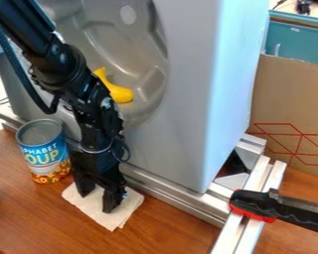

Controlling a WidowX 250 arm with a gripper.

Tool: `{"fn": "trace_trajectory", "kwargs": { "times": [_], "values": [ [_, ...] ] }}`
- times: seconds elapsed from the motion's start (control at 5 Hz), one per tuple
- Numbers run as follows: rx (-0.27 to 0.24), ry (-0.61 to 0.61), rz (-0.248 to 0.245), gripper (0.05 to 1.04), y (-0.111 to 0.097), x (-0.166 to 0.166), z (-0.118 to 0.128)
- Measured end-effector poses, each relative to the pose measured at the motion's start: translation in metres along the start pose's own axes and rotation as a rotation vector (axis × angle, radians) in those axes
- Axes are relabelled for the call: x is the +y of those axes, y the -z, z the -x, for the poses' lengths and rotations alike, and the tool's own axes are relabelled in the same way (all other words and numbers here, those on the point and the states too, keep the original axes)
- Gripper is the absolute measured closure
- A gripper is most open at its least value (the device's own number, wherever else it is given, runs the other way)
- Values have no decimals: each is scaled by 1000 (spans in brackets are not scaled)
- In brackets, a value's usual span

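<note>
Camera view: left, a soup can [44, 154]; right of it, the gripper [98, 201], open, its fingers apart at the cloth [95, 207] lying on the table [36, 218]. Low, even fingertip contact, I judge, suits thin cloth.

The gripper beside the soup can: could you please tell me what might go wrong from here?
The soup can stands close beside the gripper, so a sideways swing might tip it. The cloth lies nearly flat beneath the open fingers, so they may slip over it. The metal rail runs close behind and could be bumped.
</note>
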State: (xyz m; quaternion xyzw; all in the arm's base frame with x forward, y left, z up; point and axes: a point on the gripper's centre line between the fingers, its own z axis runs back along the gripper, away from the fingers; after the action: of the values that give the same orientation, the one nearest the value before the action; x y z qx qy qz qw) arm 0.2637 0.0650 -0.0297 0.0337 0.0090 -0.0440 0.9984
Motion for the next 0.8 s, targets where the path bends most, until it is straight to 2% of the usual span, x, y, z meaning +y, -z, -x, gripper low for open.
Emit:
{"fn": "trace_trajectory", "kwargs": {
  "times": [0.4,0.6,0.8],
  "values": [
    [21,-12,3,83,3,3,8],
    [123,-43,42,83,4,0,57],
    [175,-55,66,83,4,-10,80]
  ]
}}
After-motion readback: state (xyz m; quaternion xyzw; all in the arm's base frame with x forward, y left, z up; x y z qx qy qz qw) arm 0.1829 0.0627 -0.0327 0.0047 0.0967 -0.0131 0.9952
